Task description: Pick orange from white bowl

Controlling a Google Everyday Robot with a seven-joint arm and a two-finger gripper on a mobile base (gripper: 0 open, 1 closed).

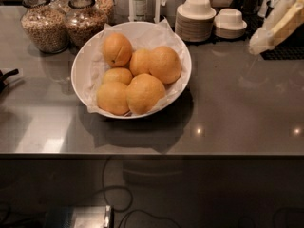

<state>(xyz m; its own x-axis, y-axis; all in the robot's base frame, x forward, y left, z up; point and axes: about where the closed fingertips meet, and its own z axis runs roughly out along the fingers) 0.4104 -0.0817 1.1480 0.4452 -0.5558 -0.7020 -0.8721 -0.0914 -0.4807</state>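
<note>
At upper right the tool point(279, 23), state unclear, hangs far from the orange point(165, 64) in the white bowl point(77, 70).

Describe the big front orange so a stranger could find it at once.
On the counter, find the white bowl, left of the gripper at top right. The orange lies at its front rim, larger than its left neighbour.

We see the gripper point(280, 23) only as a pale blur at two o'clock, cut by the right edge. At eleven o'clock the top edge crops the left jar point(42, 27). In the white bowl point(80, 68), a small orange point(118, 75) sits half hidden behind its neighbours. A dark object point(7, 76) at nine o'clock is cut off.
</note>
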